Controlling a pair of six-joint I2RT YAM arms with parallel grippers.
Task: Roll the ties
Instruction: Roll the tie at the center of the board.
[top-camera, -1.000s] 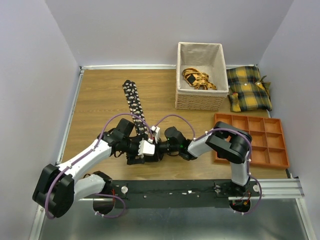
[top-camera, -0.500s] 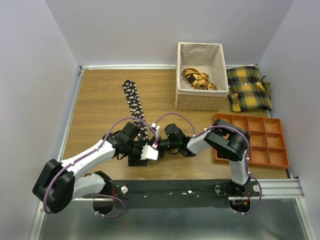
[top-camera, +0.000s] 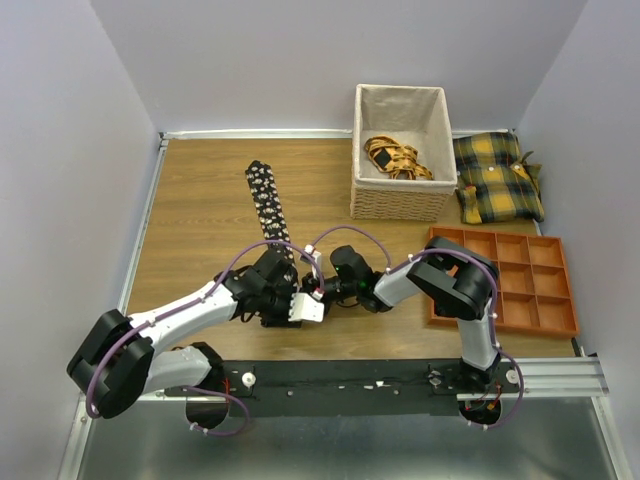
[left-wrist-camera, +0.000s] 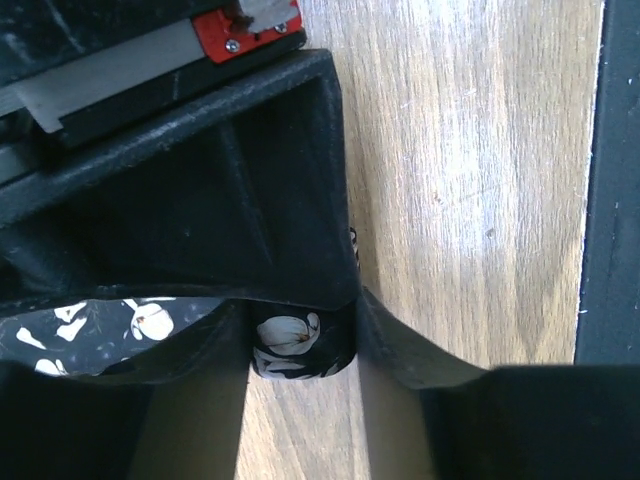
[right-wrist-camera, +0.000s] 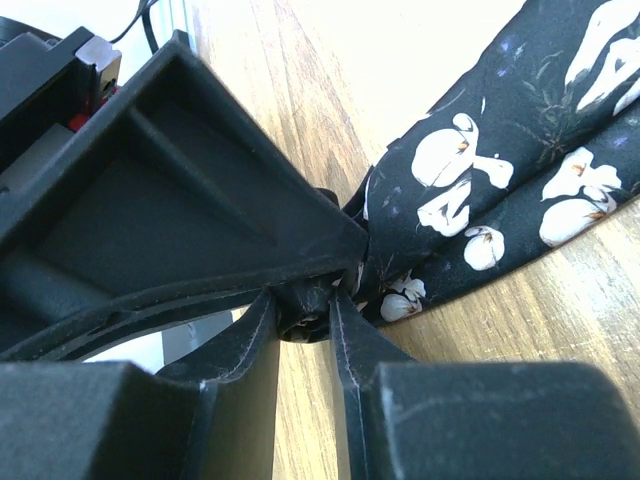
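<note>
Left wrist view: left gripper (left-wrist-camera: 300, 348) closing on the rolled tie (left-wrist-camera: 290, 335), right gripper clamping it.

Open worktop (top-camera: 190, 200) runs down the left of the top view, crossed by the left arm and the tie (top-camera: 266, 200) lying diagonally. At centre the left gripper (top-camera: 303, 300) and right gripper (top-camera: 318, 292) meet on its near end — no gap between them. The basket (top-camera: 400, 205), cushions (top-camera: 497, 180) and orange tray (top-camera: 505, 305) crowd the right side.

Both the left arm (top-camera: 190, 310) and the right arm (top-camera: 455, 285) combine white link shells, black joint housings, looping purple cables (top-camera: 345, 233), black ribbed fingers (left-wrist-camera: 200, 190) and a red screw-fastened plate (left-wrist-camera: 250, 32).
</note>
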